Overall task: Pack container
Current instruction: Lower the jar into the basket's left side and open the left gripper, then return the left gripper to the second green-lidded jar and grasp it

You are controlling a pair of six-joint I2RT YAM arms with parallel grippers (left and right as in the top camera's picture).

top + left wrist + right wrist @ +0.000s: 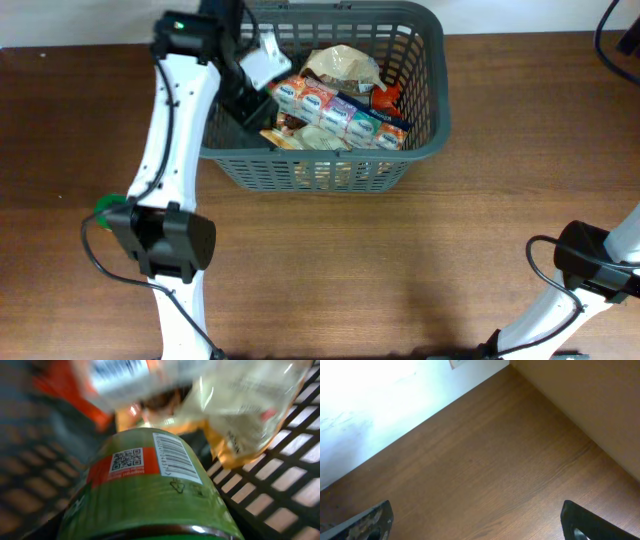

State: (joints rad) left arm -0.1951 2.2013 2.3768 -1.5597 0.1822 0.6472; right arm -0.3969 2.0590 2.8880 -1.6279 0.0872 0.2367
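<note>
- Left wrist view is filled at the bottom by a green can (150, 485), very close up. It has a barcode, a square code and an orange band. The left pincer's own fingers do not show here, so I cannot tell if it grips the can or is loose.
- From overhead, the left pincer (262, 120) is down inside the container (425, 70), near its left wall.
- Just beside the can lies a clear bag (250, 405) with something yellow in it. Beside it you can see the slotted side of the container.
- More food sits in there: a row of small cartons (340, 115), a brown puffy bag (340, 65) and an orange packet (388, 97).
- The container is the big dark grey basket at the far middle of the desk (400, 270).
- The right pincer (477, 527) is spread wide with nothing in it. It hangs over plain wood, well apart from the container.
- I think the packing is nearly done, and the can looks like the thing going in now.
- A small green bit (105, 207) peeks out by the left arm. It is too hidden to tell if it is one more thing to pack.
</note>
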